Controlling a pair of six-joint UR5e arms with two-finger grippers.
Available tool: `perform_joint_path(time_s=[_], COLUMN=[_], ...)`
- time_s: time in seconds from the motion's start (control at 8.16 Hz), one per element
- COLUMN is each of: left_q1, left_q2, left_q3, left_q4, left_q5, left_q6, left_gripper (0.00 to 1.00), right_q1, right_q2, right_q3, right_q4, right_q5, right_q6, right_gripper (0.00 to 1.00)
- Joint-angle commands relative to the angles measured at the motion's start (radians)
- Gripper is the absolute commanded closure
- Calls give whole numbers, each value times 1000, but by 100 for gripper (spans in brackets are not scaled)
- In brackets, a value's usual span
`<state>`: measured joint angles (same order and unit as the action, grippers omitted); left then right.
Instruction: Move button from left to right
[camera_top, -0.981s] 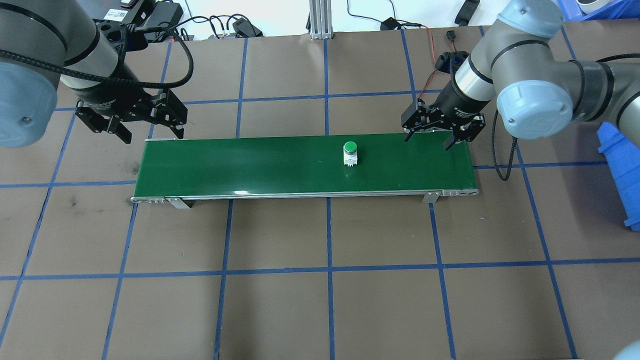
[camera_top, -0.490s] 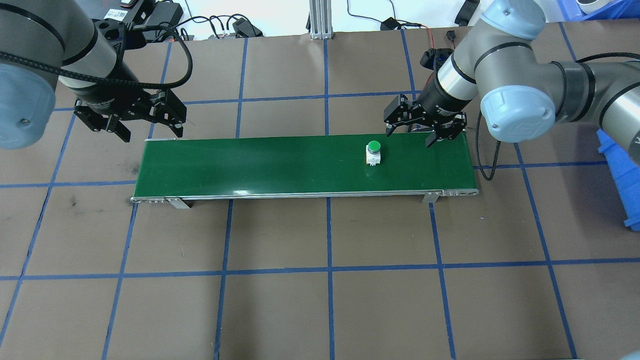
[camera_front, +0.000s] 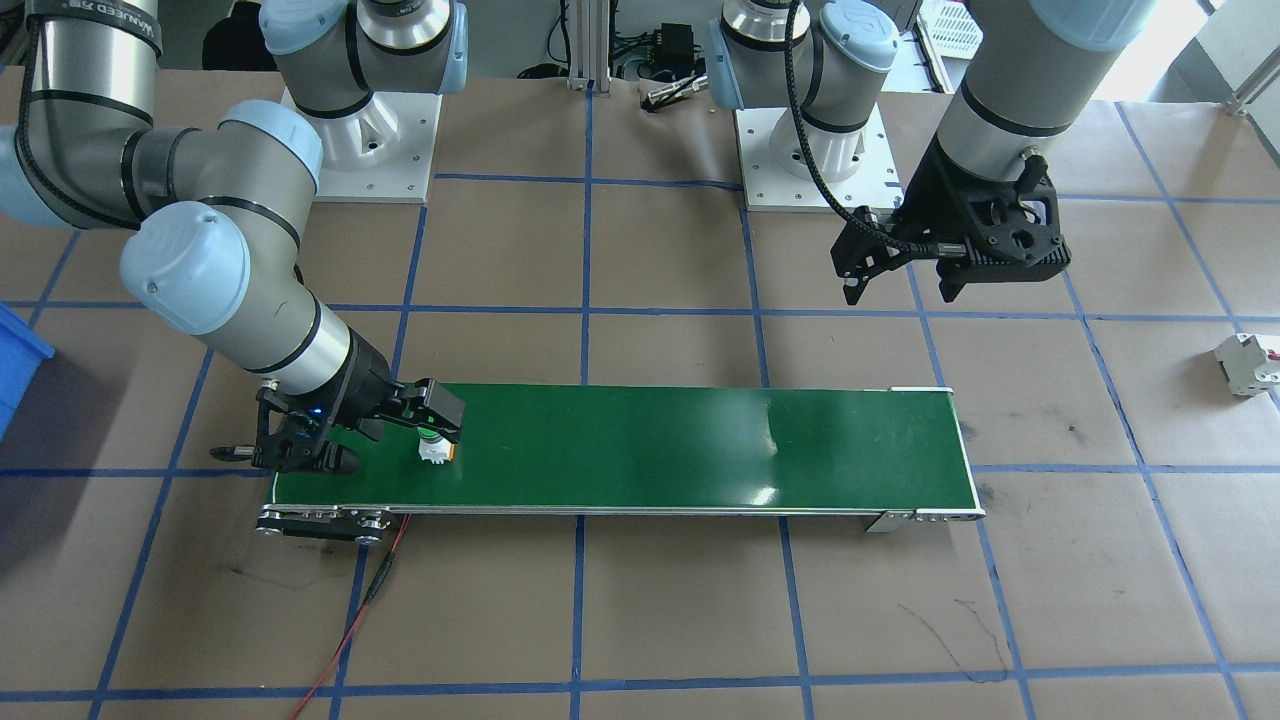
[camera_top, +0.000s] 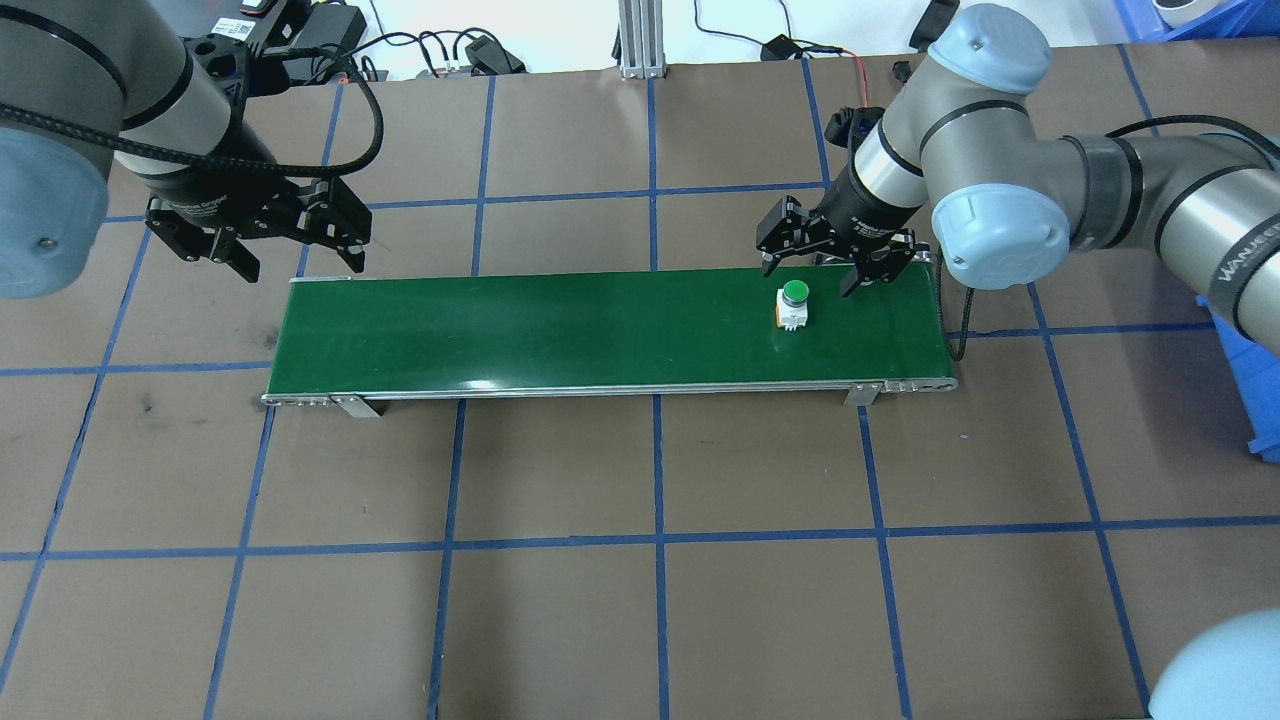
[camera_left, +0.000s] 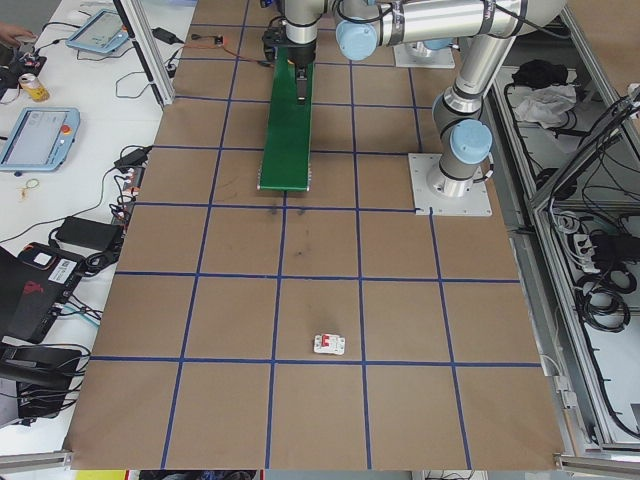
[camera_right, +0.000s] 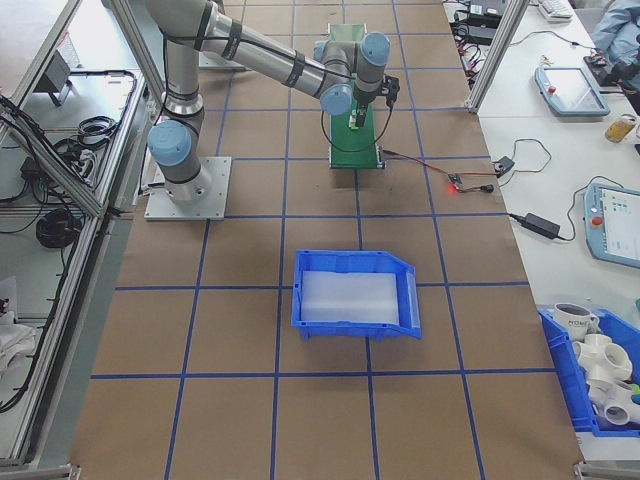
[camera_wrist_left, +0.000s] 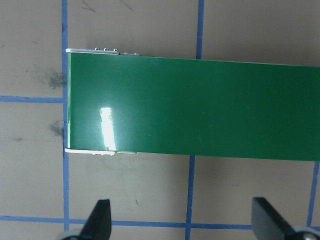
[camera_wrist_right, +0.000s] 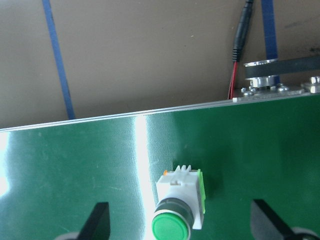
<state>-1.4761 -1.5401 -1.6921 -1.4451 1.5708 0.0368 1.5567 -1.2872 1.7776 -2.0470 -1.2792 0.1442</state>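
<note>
Surface: brown paper-covered surface (camera_top: 640, 600) ruled into squares by blue tape lines, with cables and power bricks along its far edge.
Conveyor: long green belt (camera_top: 560, 330) in a metal frame lay across the middle of the surface, its length running from the robot's left to its right.
Button: the button (camera_top: 793, 304) stood upright on the belt near the right end, green cap up, white body below; in the right wrist view (camera_wrist_right: 178, 212) it sat between the two finger tips, touching neither.
Right claw: the right claw (camera_top: 818, 282) hung over the belt's far edge just behind the button, fingers spread wide and holding nothing.
Left claw: the left claw (camera_top: 298, 264) hovered beyond the belt's left far corner, fingers apart and empty; its wrist view showed only bare belt (camera_wrist_left: 200, 105).
Elsewhere: a white breaker block (camera_front: 1247, 363) lay well apart on the robot's left, and a blue bin (camera_right: 356, 294) sat on its right.
</note>
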Motion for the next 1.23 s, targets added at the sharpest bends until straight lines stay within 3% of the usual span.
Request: perform_joint_path(time_s=[0.0,0.25,0.37,0.49,0.61,0.86,1.1], left_q1=[0,0,0,0,0,0,0], left_q2=[0,0,0,0,0,0,0], left_q3=[-1,0,0,0,0,-1,-1], left_q4=[0,0,0,0,0,0,0], left_q5=[0,0,0,0,0,0,2], left_q6=[0,0,0,0,0,0,0], left_gripper=[0,0,0,0,0,0,0], right_q1=[0,0,0,-1,-4,-17,-82], right_q2=[49,63,63,63,62,62,55], right_q3=[0,6,5,-1,-4,-44,-151], right_q4=[-24,-25,-22,-16,10,62,155], right_q5=[-138,-173,-207,-224,-248,-311,-315], right_q6=[-30,-32,-53,-99,-112,-124,-245], right_gripper=[4,13,28,56,72,81,83])
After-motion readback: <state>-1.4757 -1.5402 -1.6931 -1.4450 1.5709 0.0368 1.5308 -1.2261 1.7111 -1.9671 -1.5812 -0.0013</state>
